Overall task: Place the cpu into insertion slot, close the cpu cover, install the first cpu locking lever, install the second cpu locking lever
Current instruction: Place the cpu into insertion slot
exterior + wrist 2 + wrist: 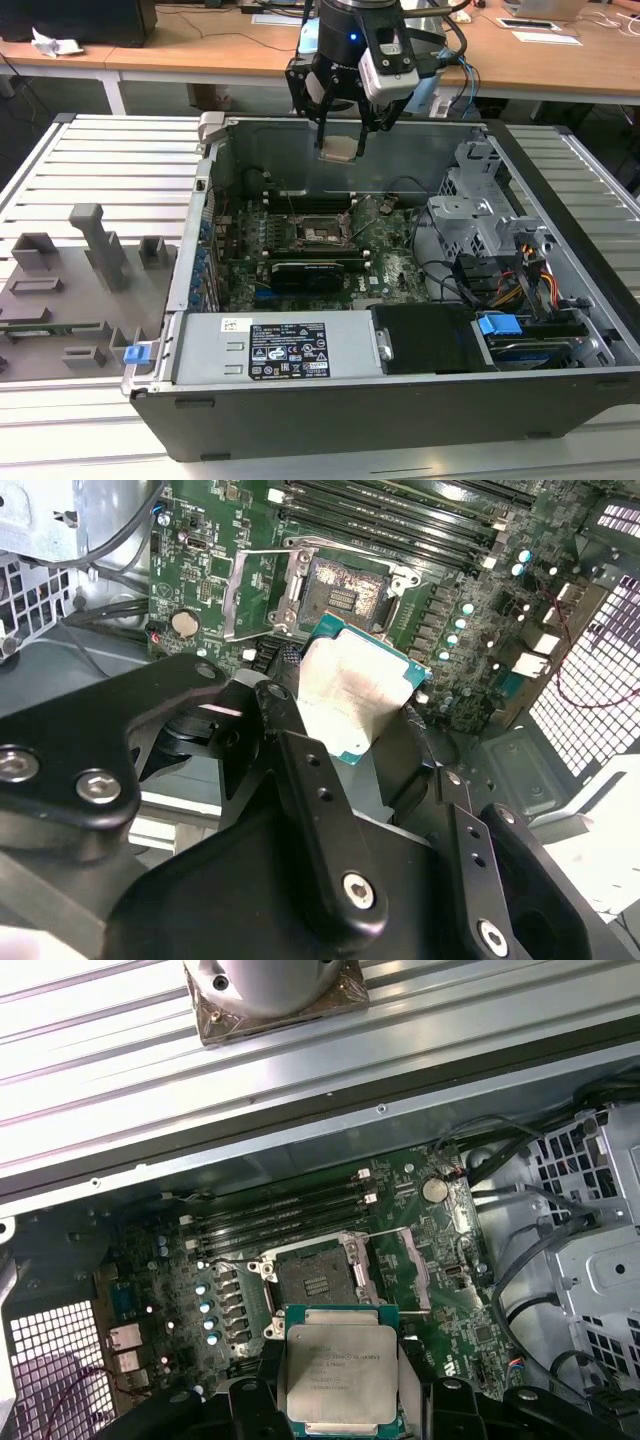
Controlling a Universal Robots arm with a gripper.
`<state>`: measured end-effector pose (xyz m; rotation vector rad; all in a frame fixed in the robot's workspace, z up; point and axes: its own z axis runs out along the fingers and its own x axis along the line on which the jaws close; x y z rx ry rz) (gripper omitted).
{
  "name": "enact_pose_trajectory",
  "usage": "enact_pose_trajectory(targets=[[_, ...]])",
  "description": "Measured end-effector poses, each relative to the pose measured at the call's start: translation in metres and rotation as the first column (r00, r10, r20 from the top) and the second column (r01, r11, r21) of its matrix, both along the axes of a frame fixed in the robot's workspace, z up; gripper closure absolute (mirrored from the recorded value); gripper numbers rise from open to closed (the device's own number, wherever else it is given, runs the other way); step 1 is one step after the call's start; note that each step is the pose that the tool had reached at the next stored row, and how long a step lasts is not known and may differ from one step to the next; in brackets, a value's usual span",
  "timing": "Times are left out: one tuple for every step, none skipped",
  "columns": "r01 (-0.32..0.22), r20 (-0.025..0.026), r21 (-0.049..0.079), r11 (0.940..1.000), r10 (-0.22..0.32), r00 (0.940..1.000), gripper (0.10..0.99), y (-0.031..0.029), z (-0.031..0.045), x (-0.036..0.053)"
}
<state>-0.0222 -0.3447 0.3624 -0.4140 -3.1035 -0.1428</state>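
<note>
My gripper hangs above the open computer case and is shut on the cpu, a small square chip with a dull metal face. In both wrist views the cpu sits between the black fingers, held by its edges and well above the board. Below it lies the insertion slot, dark-centred and uncovered. The cpu cover, a thin silver frame, stands flipped open at one side of the slot.
Long black memory slots run beside the socket. A black graphics card lies nearer the front, with the power supply before it. A drive cage and cables fill the exterior view's right. Grey fixtures stand outside at its left.
</note>
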Motion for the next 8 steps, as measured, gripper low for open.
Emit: enact_pose_trajectory(targets=[[0.001, 0.0000, 0.000, 1.0000, -0.001, 1.0000, 0.553, 0.0000, 0.0000, 0.0000], [0.003, 0.0000, 0.000, 1.0000, -0.003, 1.0000, 0.553, 0.0000, 0.0000, 0.0000], [0.007, 0.0000, 0.000, 1.0000, -0.007, 1.0000, 0.553, 0.0000, 0.0000, 0.0000], [0.009, 0.0000, 0.000, 1.0000, -0.009, 1.0000, 0.553, 0.0000, 0.0000, 0.0000], [0.011, 0.0000, 0.000, 0.9999, -0.011, 0.9999, 0.553, 0.0000, 0.0000, 0.0000], [0.014, 0.0000, 0.000, 0.9999, -0.014, 0.9999, 0.553, 0.0000, 0.0000, 0.0000], [0.017, 0.0000, 0.000, 0.9999, -0.017, 0.9999, 0.553, 0.0000, 0.0000, 0.0000], [0.019, 0.0000, 0.000, 0.9998, -0.019, 0.9998, 0.553, 0.0000, 0.0000, 0.0000]])
